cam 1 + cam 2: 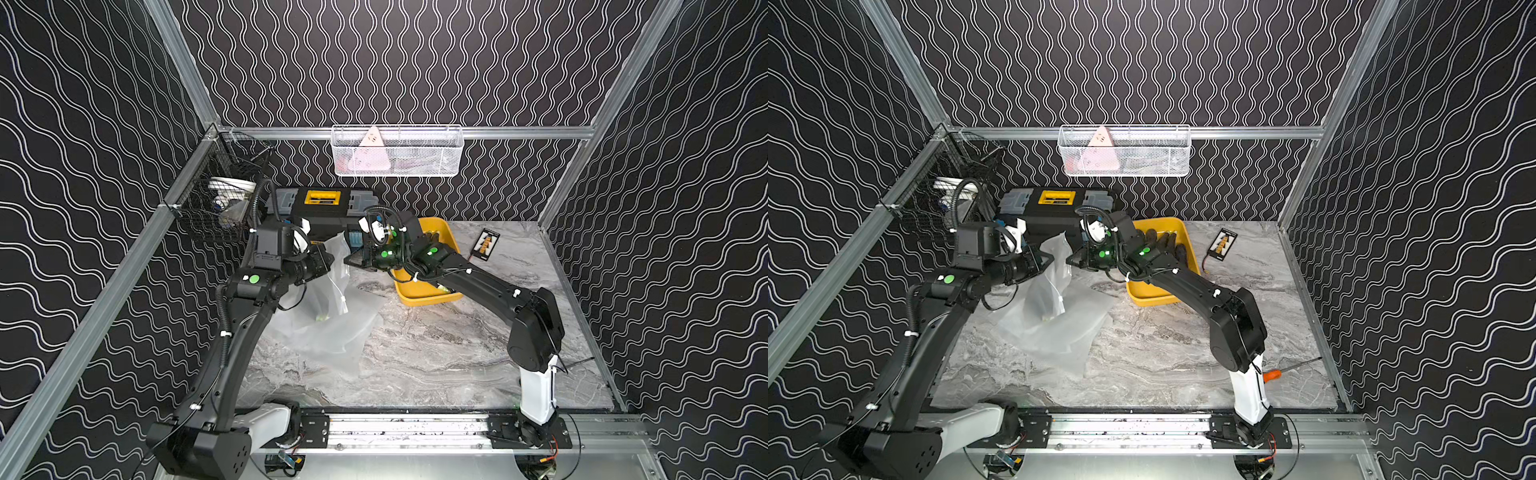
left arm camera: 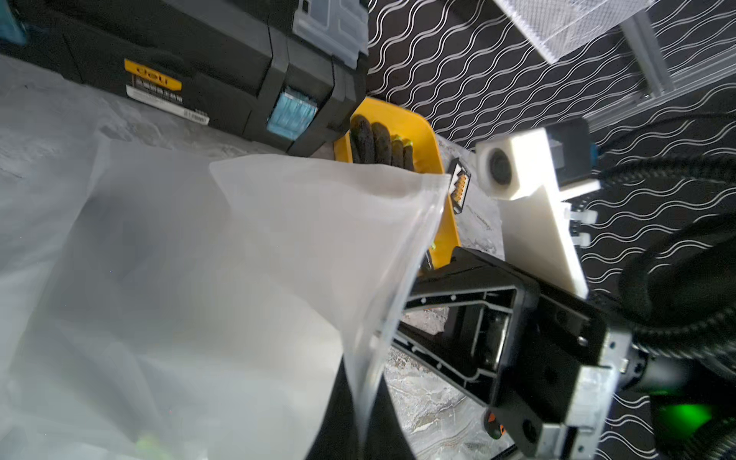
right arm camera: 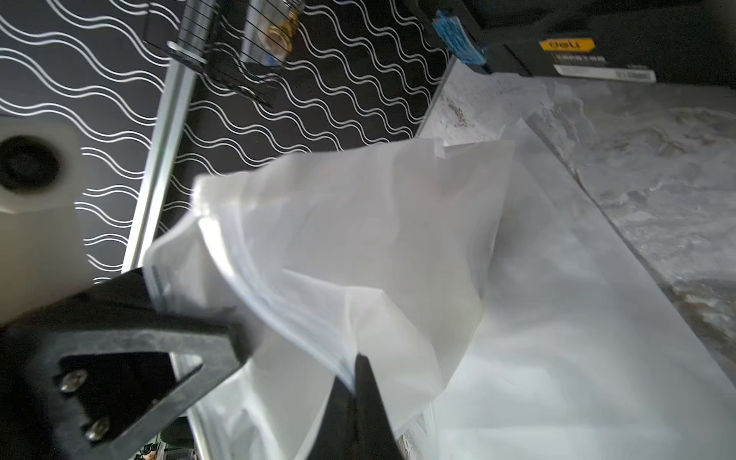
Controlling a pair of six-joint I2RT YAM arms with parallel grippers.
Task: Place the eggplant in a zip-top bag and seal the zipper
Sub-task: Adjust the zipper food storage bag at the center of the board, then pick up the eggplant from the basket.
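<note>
Left end effector [image 1: 331,259] and right end effector [image 1: 347,262] clamp the limp, slippery zip-top bag [image 1: 332,328] by its stiffer zipper rim [image 3: 247,275], probably its only dependable hold.

The left arm [image 1: 232,332] and right arm [image 1: 478,286] were pretty much all matte black, with white base links [image 1: 538,390], round green stickers [image 1: 254,278] on the joints and ribbed black conduit [image 1: 224,316] zip-tied alongside. The left gripper [image 1: 331,260] had silver screws [image 3: 73,380] in its triangular black finger [image 3: 119,338].
</note>
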